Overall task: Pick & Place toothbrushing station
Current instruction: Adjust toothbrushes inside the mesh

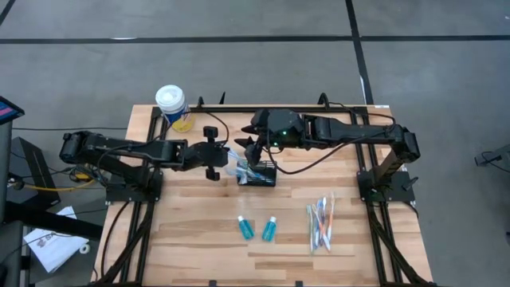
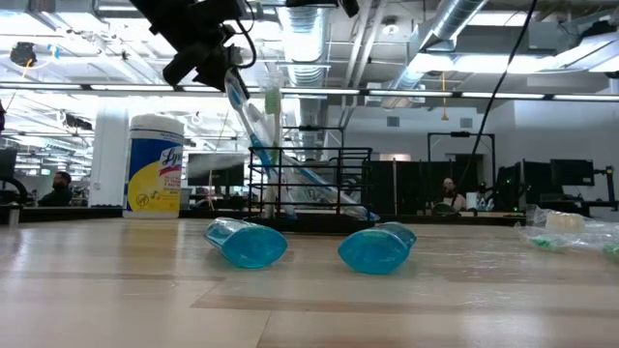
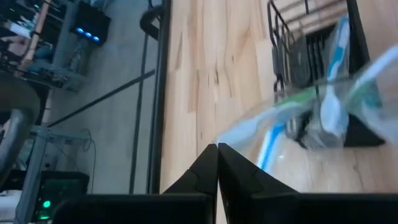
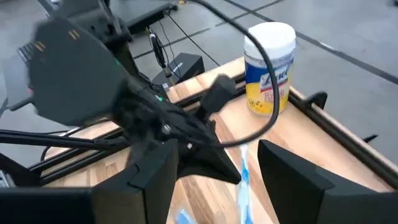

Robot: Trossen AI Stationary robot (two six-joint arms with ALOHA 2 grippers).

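Note:
The toothbrushing station, a small black wire basket [image 1: 261,177] [image 2: 311,184], stands mid-table. My left gripper [image 1: 226,159] [image 2: 215,60] is shut on a clear-wrapped blue-and-white toothbrush [image 2: 244,111] [image 3: 292,118], which slants down into the basket [image 3: 309,56]. My right gripper [image 1: 253,148] [image 4: 217,171] hovers open just above and beyond the basket, with nothing between its fingers. Two teal tubes [image 1: 245,229] [image 1: 269,229] and several loose toothbrushes [image 1: 320,224] lie on the near part of the table. My left gripper pinches the upper end of the toothbrush's clear wrapper [image 3: 235,140] between its two shut fingertips. The fingers come from the table's left, slanting down. The brush hangs tilted below them, and its lower end [image 2: 334,198] reaches into the basket.
A round canister with a white lid and yellow label [image 1: 173,106] [image 4: 270,62] stands at the far left corner. Black frame rails [image 1: 143,207] run along both table sides. The tubes [image 2: 247,242] [image 2: 377,248] lie just on the near side of the basket.

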